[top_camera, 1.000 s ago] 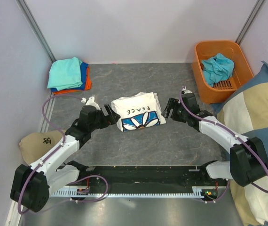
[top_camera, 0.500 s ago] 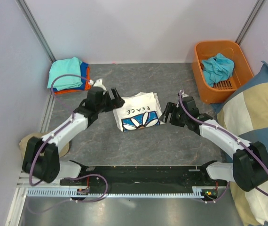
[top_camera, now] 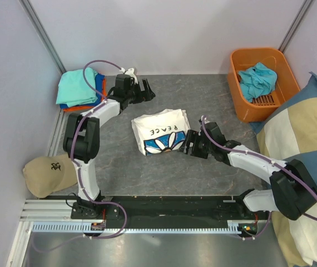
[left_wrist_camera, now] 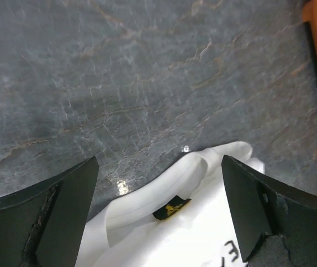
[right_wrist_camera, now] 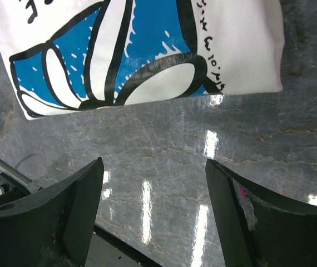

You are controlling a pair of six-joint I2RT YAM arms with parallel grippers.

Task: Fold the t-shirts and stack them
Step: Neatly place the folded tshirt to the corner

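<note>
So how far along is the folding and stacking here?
Done: the white tee lies folded mid-table; a folded teal, blue and orange stack sits in the far left corner. In hand: nothing, the left pincer and right pincer are open at the white tee's edges. Left: moving it onto the stack, and folding the crumpled teal tee in the orange basket.

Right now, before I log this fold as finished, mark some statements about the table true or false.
1. The white tee lies folded mid-table, with neither arm holding it. True.
2. The orange basket is empty. False: a teal tee lies in it.
3. The left fingers and right fingers stand open. True.
4. The white tee tops the back-left stack. False: it lies apart from that stack.
</note>
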